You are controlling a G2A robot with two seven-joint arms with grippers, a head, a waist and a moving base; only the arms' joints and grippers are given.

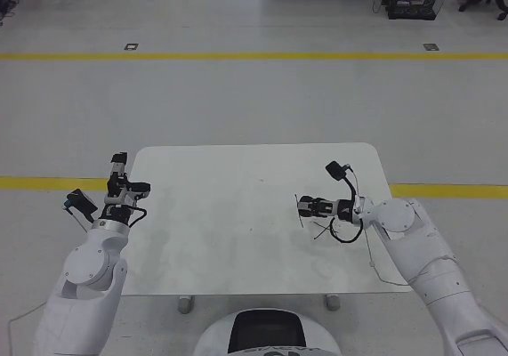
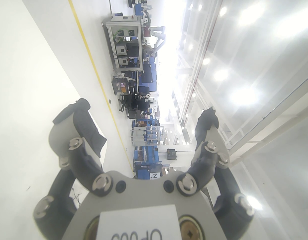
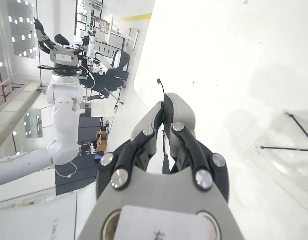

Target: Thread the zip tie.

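Over the table point(image 1: 236, 178), the right gripper point(image 3: 163, 104) clamps the zip tie point(image 3: 158, 81), head poking free for threading; the left gripper point(image 2: 144, 112) hangs open, empty.

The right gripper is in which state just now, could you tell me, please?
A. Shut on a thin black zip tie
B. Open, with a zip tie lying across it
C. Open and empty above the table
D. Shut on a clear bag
A: in the right wrist view the right gripper has its fingers pressed together on the black zip tie, whose head sticks out past the fingertips above the white table.
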